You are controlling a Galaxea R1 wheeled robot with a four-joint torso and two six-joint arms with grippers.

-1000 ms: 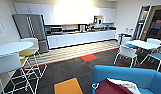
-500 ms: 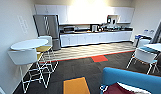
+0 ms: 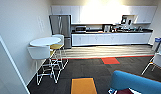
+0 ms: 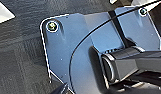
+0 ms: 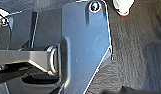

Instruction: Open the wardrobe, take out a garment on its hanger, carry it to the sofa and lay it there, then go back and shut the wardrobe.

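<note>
From the head view, the robot is in a kitchen room and I think it is just driving now, between the wardrobe and the sofa. The bright blue sofa [image 3: 138, 83] is very near, low on the right, with a rounded top edge. A dark red bit peeks out at its lower edge; I cannot tell what it is. On the left stands a round white table [image 3: 45, 41] with tall white stools [image 3: 41, 53]. Far off are a silver fridge [image 3: 60, 26] and a long white counter [image 3: 111, 38]. An orange carpet square [image 3: 83, 85] lies near, a red one [image 3: 110, 60] farther. The next move needs careful steering past the stools and sofa.

The left wrist view shows dark grey carpet [image 4: 18, 57] under the robot's plate. The left hand is open.

The right wrist view shows the same carpet [image 5: 136, 50]. The right hand is open too.
</note>
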